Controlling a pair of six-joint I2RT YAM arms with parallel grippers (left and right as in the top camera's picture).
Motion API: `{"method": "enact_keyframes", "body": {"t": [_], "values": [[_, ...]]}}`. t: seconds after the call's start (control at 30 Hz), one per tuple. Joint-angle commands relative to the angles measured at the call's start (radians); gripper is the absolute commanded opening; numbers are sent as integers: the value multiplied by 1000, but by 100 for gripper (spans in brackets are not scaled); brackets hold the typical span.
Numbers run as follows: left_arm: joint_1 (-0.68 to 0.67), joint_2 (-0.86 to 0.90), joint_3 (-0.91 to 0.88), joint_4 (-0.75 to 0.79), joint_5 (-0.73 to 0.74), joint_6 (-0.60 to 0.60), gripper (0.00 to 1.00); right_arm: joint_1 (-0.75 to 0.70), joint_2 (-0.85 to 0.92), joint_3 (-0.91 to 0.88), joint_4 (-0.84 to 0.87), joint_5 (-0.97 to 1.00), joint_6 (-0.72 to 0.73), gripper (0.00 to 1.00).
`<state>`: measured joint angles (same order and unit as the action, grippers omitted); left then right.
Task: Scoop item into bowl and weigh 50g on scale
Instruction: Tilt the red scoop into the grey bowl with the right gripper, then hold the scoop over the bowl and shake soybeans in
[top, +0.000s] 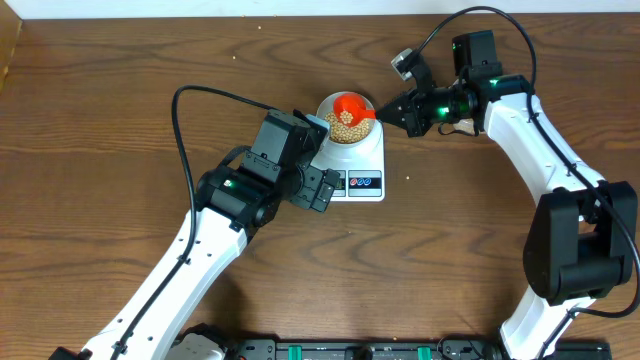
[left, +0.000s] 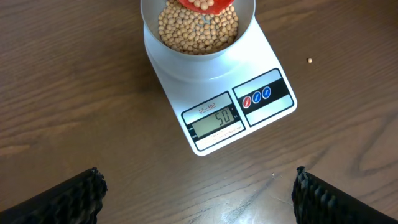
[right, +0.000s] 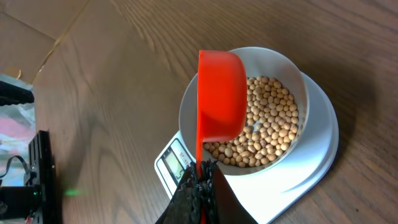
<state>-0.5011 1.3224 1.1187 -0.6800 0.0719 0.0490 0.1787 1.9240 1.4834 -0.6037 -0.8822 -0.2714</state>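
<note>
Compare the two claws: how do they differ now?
The left claw is wide open and empty; the right claw is shut on the orange scoop. The left claw faces the scale; the right claw holds the scoop over the bowl. Both are black.

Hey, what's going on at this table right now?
The right gripper is clamped on the handle of an orange scoop, tipping it over the bowl of beans. The bowl sits on the scale, whose display reads 50. The left gripper hangs open before the scale, empty.
</note>
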Motion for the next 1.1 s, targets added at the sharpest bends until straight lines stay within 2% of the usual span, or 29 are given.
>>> {"method": "enact_keyframes", "body": {"t": [0.0,0.77,0.97,1.07], "values": [[3,8,0,-1,-13,-2,98,-2,11,-5,7,-29,9,1],[3,8,0,-1,-13,-2,98,-1,11,-5,11,-6,-33,1],[3,8,0,-1,-13,-2,98,2,11,-5,8,3,-110,2],[3,8,0,-1,-13,-2,98,13,11,-5,8,79,-161,1]]}}
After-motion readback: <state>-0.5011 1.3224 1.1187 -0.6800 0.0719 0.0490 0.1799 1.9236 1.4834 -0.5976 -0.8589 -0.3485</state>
